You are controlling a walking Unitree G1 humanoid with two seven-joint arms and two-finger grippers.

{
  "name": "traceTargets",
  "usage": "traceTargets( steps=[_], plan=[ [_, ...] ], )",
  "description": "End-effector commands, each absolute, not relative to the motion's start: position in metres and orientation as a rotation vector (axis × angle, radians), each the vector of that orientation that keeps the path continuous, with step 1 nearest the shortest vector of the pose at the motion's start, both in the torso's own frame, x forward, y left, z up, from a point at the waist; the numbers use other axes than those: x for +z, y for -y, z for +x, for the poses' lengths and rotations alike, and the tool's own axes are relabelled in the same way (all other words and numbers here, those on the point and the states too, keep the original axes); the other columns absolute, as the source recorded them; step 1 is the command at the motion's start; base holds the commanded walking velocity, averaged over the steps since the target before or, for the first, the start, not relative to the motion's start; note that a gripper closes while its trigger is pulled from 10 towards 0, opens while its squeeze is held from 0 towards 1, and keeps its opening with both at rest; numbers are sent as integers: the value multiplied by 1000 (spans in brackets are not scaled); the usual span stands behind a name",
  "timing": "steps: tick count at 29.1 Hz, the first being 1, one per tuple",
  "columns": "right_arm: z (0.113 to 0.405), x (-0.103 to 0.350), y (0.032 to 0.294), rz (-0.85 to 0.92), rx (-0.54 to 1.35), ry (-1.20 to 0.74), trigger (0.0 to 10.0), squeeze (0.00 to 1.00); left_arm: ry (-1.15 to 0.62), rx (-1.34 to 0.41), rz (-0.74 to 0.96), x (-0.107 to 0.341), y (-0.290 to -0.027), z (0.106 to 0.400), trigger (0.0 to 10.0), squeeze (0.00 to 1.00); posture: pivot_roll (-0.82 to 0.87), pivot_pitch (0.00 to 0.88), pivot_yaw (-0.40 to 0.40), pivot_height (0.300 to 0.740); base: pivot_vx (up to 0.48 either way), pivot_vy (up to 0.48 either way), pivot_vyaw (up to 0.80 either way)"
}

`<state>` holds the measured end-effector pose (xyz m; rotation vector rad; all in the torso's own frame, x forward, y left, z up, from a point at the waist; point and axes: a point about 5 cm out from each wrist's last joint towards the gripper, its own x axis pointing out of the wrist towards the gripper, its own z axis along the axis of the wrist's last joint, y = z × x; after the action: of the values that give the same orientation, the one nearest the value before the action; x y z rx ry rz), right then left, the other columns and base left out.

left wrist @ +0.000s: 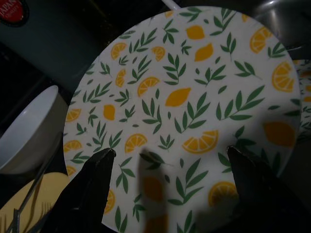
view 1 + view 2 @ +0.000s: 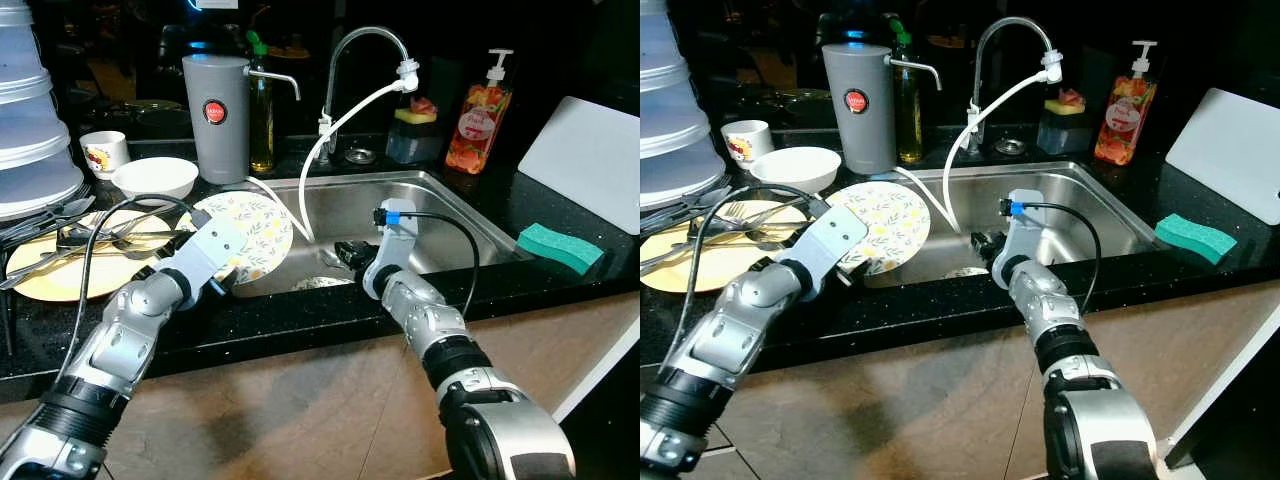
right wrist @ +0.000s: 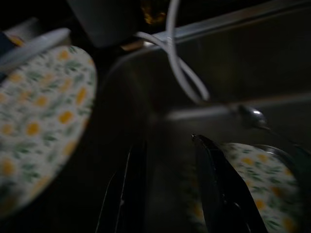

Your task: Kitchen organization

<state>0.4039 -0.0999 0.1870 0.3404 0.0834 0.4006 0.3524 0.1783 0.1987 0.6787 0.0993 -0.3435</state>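
A lemon-patterned plate (image 2: pixel 255 228) rests tilted at the left rim of the steel sink (image 2: pixel 455 215). My left gripper (image 2: pixel 222 280) is at the plate's near edge. In the left wrist view its fingers (image 1: pixel 99 179) stand wide apart in front of the plate's face (image 1: pixel 184 97), so it is open. My right gripper (image 2: pixel 345 255) reaches out over the sink and is open with nothing between its fingers (image 3: pixel 218 189). A second lemon-patterned plate (image 3: pixel 257 179) lies on the sink bottom below it, partly hidden in the left eye view (image 2: pixel 320 283).
On the left counter are a yellow plate (image 2: pixel 55 275) with forks, a white bowl (image 2: pixel 155 178), a mug (image 2: pixel 104 152) and a grey jug (image 2: pixel 216 115). A faucet (image 2: pixel 365 40) with a white hose hangs over the sink. A soap bottle (image 2: pixel 478 125), a green sponge (image 2: pixel 560 247) and a white board (image 2: pixel 590 160) are to the right.
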Motion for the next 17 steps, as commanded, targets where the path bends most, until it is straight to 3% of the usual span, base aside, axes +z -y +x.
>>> traceTargets(
  steps=[1, 9, 17],
  plan=[
    [405, 186, 90, 406, 426, -124, 10000, 0, -245, -406, 638, 161, -178, 347, 10000, 0, 7, 0, -43, 740, 0, 0, 0],
    [404, 193, 58, 527, 497, -185, 10000, 0, -272, -412, 630, 152, -182, 344, 10000, 0, 12, 14, -51, 740, 0, 0, 0],
    [403, 199, 37, 535, 526, -214, 10000, 0, -286, -404, 617, 146, -187, 339, 10000, 0, 23, 39, -71, 740, 0, 0, 0]
  ],
)
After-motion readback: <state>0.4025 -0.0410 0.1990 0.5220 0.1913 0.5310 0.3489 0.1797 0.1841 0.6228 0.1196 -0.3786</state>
